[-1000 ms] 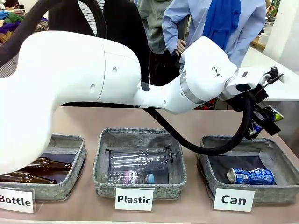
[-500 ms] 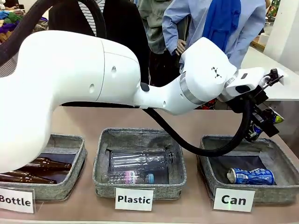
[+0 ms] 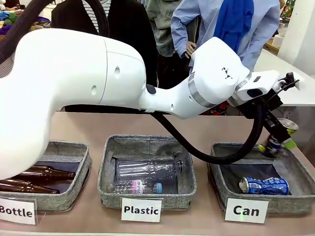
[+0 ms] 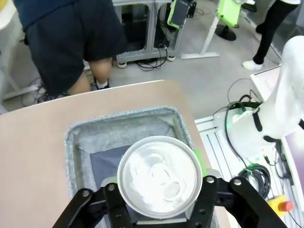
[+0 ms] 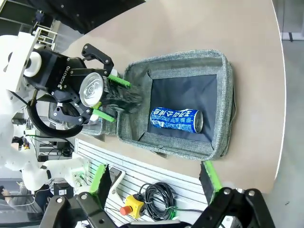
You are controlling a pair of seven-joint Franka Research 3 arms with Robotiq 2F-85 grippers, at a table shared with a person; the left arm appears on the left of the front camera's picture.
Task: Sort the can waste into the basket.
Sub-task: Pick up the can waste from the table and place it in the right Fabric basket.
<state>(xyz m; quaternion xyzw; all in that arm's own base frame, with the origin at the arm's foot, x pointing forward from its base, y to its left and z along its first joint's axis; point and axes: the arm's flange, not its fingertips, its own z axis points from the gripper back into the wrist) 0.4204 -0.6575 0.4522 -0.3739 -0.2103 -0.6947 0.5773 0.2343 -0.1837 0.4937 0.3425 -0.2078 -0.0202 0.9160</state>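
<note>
We see the dark crushed metal can (image 3: 275, 143) with its silver top at the far right corner of the grey woven fabric "Can" basket (image 3: 295, 169), above the rim. The left gripper (image 3: 278, 137) has its green-padded fingers spread wide, one on either side of the can; from the right wrist view the can (image 5: 97, 90) sits between the pads, and we cannot tell whether they still press it. In the left wrist view the can's round silver top (image 4: 159, 176) sits over the basket's dark lining. The bright blue crushed can with white print (image 3: 264, 186) lies on its side inside that basket, near the front wall. The right gripper (image 5: 154, 175), fingers wide apart and holding nothing, hangs beside the basket. The white "Can" card (image 3: 246, 210) stands against the basket's front.
</note>
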